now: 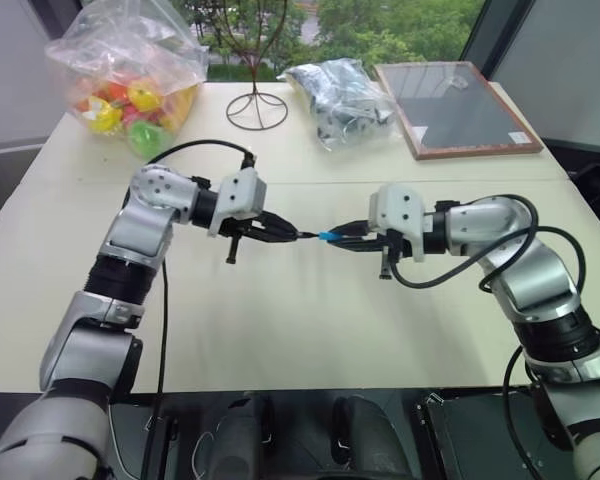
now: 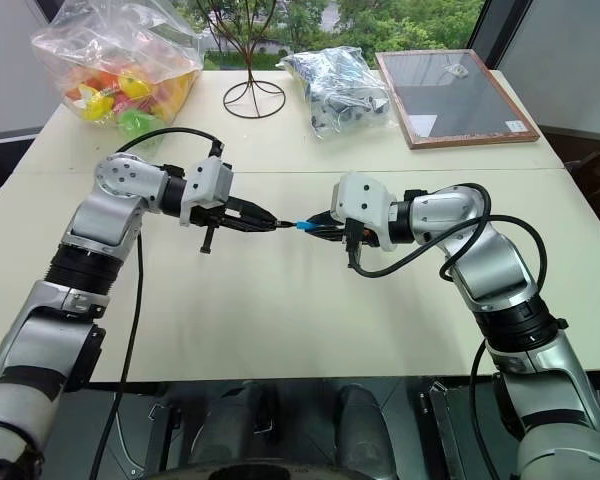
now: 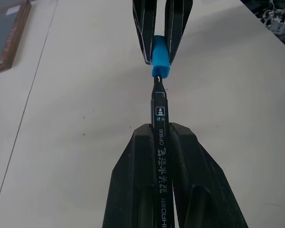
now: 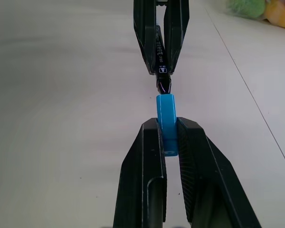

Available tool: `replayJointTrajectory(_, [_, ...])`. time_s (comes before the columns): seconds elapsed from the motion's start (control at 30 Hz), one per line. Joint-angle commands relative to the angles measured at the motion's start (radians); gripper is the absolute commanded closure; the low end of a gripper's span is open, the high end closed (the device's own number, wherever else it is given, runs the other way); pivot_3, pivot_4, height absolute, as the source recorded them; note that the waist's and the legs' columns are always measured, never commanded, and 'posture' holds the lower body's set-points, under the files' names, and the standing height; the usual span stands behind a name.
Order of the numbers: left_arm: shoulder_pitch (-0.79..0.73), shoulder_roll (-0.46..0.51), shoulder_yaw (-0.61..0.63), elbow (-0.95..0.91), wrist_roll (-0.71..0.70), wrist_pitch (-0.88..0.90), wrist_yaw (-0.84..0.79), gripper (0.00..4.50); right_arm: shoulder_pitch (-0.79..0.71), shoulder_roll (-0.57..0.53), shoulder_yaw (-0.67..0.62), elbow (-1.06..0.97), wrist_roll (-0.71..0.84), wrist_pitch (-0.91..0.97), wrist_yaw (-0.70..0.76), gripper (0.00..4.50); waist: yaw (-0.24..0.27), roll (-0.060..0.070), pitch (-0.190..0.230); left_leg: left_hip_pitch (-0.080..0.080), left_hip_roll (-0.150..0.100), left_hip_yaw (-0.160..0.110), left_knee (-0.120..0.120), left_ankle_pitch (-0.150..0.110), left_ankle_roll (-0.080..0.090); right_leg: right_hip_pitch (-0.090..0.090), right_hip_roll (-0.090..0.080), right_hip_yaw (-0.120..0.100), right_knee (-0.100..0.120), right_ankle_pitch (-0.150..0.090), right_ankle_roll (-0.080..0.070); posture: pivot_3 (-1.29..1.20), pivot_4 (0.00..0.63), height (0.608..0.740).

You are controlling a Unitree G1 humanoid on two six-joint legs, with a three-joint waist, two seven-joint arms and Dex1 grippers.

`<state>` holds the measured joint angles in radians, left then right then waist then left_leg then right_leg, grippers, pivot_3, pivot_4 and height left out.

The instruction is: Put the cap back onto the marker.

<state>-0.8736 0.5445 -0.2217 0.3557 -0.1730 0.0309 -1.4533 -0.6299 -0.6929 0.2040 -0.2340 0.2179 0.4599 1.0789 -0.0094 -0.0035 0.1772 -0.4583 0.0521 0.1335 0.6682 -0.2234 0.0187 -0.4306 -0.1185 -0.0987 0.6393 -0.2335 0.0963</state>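
- The bag of toys (image 1: pixel 130 75) is sitting at the table's (image 1: pixel 280 330) far left corner, around 10 o'clock from the middle.
- The wire stand (image 1: pixel 256 105) is standing at about 12 o'clock, just right of that bag.
- The left gripper (image 1: pixel 280 232) is hovering above the table's middle, pointing toward 3 o'clock, its fingers (image 3: pixel 133 190) clamping the marker (image 3: pixel 159 152) along their length.
- The marker is lying level in the air, its bare tip poking out past the left fingertips toward 3 o'clock.
- The cap (image 4: pixel 167 121) is meeting that tip, its open end just at or around the nib; how far it is seated I cannot tell.
- The right gripper (image 1: pixel 345 238) is pointing toward 9 o'clock, its fingers (image 4: pixel 147 161) pinching the cap from both sides.
- The two grippers are facing each other tip to tip, nearly in line.
- The bag of dark parts (image 1: pixel 340 100) is resting at about 1 o'clock.
- The framed board (image 1: pixel 455 108) is lying flat at 2 o'clock, just right of it.
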Motion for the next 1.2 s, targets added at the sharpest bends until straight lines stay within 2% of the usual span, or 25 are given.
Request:
replayJointTrajectory(0.03, [-0.04, -0.025, -0.015, -0.012, 0.008, -0.01, 0.006, 4.5, -0.024, 0.01, 0.01, -0.043, 0.007, -0.026, 0.012, 4.47, 0.0, 0.0, 0.0, 0.0, 0.0, 0.0, 0.0, 0.0, 0.0, 0.0, 0.0, 0.0, 0.0, 0.0, 0.0, 0.0, 0.15, 0.74])
replayJointTrajectory(0.33, [-0.07, -0.052, -0.027, -0.079, 0.012, 0.035, -0.012, 4.5, -0.086, 0.04, 0.091, 0.077, -0.096, -0.106, 0.039, 4.47, -0.002, 0.0, 0.0, 0.0, 0.0, 0.0, 0.0, 0.0, -0.001, 0.0, 0.0, 0.0, 0.0, 0.0, 0.0, 0.0, 0.15, 0.74])
replayJointTrajectory(0.8, [-0.045, -0.074, -0.031, -0.097, 0.04, -0.011, 0.017, 4.5, -0.188, 0.145, 0.112, 0.156, -0.152, -0.152, 0.02, 4.47, -0.003, 0.0, 0.0, -0.001, 0.0, 0.0, 0.0, 0.001, -0.002, -0.001, 0.0, 0.0, 0.001, 0.0, 0.0, 0.0, 0.15, 0.74])
replayJointTrajectory(1.0, [-0.033, -0.102, 0.008, -0.121, 0.012, 0.034, 0.033, 4.5, -0.186, 0.236, 0.044, 0.112, -0.06, -0.042, -0.001, 4.47, -0.001, 0.0, 0.0, -0.001, 0.0, 0.0, 0.0, 0.001, -0.002, -0.001, 0.0, 0.0, 0.001, 0.0, 0.0, 0.0, 0.15, 0.74])
replayJointTrajectory(1.2, [-0.023, -0.086, 0.005, -0.11, 0.044, -0.015, 0.018, 4.5, -0.178, 0.219, 0.045, 0.08, -0.061, -0.008, 0.038, 4.47, -0.002, 0.0, 0.0, -0.001, 0.0, 0.0, 0.0, 0.001, -0.002, -0.001, 0.0, 0.0, 0.001, 0.0, 0.0, 0.0, 0.15, 0.74])
